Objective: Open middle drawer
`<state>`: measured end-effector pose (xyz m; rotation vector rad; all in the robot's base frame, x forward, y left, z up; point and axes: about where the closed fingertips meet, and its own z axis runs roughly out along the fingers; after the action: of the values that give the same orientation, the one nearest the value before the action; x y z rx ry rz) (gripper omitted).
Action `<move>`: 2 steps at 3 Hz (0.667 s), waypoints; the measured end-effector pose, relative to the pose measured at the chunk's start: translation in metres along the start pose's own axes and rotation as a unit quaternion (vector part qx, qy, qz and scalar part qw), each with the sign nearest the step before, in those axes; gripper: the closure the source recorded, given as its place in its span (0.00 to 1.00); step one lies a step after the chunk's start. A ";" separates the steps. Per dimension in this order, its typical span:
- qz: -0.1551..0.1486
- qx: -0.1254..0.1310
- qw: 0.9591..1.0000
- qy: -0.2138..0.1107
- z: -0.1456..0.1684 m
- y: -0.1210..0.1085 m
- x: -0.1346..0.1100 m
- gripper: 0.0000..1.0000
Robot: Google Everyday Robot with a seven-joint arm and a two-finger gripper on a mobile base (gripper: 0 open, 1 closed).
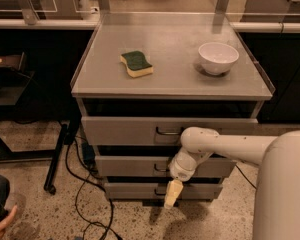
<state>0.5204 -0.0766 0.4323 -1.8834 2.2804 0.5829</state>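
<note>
A grey metal cabinet has three drawer fronts, all closed. The middle drawer (125, 166) has a front of middling height, and its small dark handle (160, 169) is partly hidden by my white wrist. My gripper (172, 194) is pale yellow and points down. It hangs just below and right of that handle, in front of the bottom drawer (130, 190). It holds nothing. My white arm reaches in from the right.
On the cabinet top (175, 79) lie a green and yellow sponge (136, 64) and a white bowl (218, 58). The top drawer (120, 130) is the tallest. Black cables (85, 199) trail on the floor at left. A person's hand (1, 223) shows at bottom left.
</note>
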 end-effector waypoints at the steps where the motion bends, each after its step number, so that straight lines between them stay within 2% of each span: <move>1: 0.018 0.003 1.000 0.006 0.004 -0.008 0.016 0.00; 2: 0.012 0.000 1.000 0.012 0.009 -0.005 0.013 0.00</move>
<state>0.5214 -0.0861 0.4181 -1.8762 2.3207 0.5664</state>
